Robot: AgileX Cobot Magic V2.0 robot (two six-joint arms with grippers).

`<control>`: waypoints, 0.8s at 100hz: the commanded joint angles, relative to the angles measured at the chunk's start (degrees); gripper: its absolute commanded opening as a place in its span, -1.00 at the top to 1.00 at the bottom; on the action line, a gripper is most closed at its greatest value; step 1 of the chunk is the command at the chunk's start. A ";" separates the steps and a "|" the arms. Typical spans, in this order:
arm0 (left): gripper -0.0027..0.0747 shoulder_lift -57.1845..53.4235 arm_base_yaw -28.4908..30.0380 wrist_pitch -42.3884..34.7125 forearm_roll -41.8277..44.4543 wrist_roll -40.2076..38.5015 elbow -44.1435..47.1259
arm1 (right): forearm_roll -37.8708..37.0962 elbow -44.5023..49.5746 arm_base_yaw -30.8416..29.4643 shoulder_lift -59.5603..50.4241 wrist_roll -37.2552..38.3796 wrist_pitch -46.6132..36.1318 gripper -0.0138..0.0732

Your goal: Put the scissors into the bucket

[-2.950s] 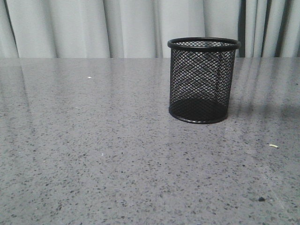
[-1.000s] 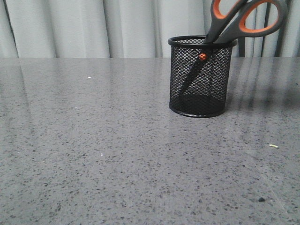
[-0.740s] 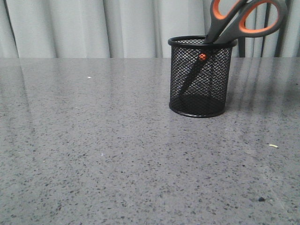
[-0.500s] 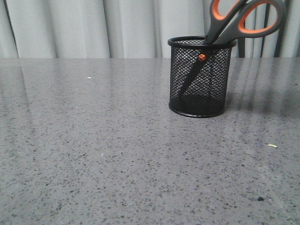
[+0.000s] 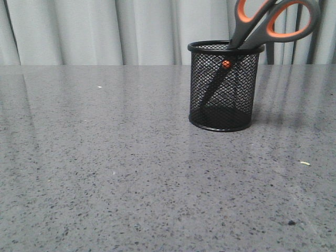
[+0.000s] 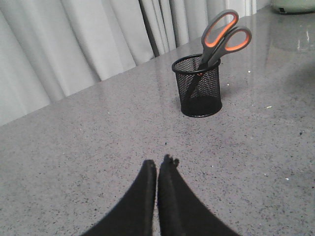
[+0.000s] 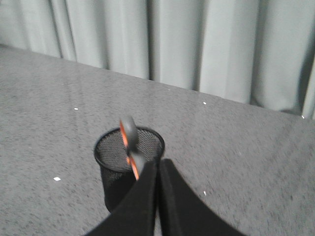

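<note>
Black left end effector [image 6: 157,169] closed, empty | right end effector [image 7: 157,167] closed, empty | scissors [image 5: 247,32] in bucket [image 5: 224,86]

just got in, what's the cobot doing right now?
The scissors are in the black mesh bucket on the grey table, blades down, leaning against the rim with the handles sticking out above it. Neither arm is holding anything: the left gripper has its fingers together, well back from the bucket, and the right gripper is also shut and empty, looking down at the bucket from close by. Judging from how things lie, the placing looks done.
</note>
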 commanded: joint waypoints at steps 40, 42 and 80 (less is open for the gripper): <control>0.98 0.76 0.16 -5.80 -2.63 -0.61 0.93 | 1.50 6.40 -0.11 -6.69 -0.67 -11.36 0.79; 0.98 0.76 0.16 -5.80 -2.63 -0.61 0.93 | 1.50 6.40 -0.11 -6.69 -0.67 -11.36 0.79; 0.98 0.76 0.16 -5.91 -2.63 -0.61 0.93 | 1.50 6.40 -0.11 -6.69 -0.67 -11.36 0.79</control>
